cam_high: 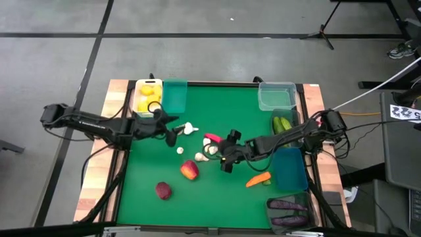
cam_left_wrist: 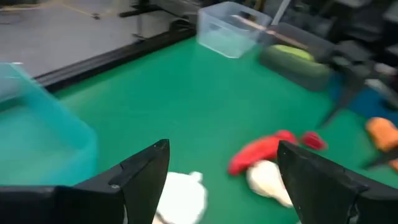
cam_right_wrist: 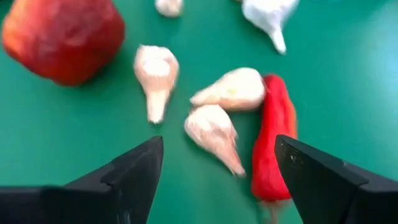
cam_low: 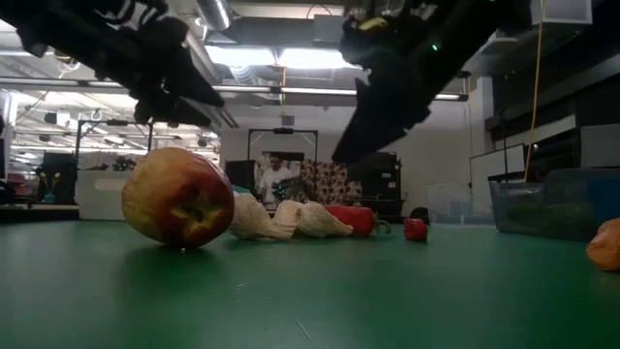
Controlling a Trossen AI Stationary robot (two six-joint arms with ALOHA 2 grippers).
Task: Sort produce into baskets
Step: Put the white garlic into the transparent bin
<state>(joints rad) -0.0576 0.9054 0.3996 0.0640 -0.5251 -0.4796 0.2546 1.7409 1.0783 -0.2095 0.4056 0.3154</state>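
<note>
A cluster of pale garlic bulbs [cam_right_wrist: 214,127] is seen near the middle of the green table [cam_high: 217,197], each bulb drop-shaped with a fat body drawn out to a thin stem; in the right wrist view three of them lie close together, their stems aimed in different directions. Just beside two of these bulbs a glossy red chili [cam_right_wrist: 273,140] is laid, long and narrow, its long axis running roughly parallel to the right gripper's line of sight, one bulb touching its side. A red apple [cam_high: 189,170] blushed with yellow lies near the bulbs, and a darker red apple [cam_high: 163,191] sits apart toward the table's near edge. An orange carrot [cam_high: 258,178] is stretched crosswise beside the blue basket [cam_high: 290,169]. Yellow lemons [cam_high: 147,90] are held in the white basket [cam_high: 146,105], green cucumbers [cam_high: 283,125] in the dark grey basket [cam_high: 287,116], and purple eggplants [cam_high: 289,206] in another dark grey basket [cam_high: 288,214] at the near right corner. The right gripper [cam_right_wrist: 217,180] is held low over the garlic and chili, its arm reaching in from the right edge, fingers spread wide with nothing between them. The left gripper [cam_left_wrist: 224,174] is extended from the left side beside the teal basket [cam_high: 174,95], hovering over another garlic bulb [cam_high: 189,128], its fingers likewise spread apart and empty.
</note>
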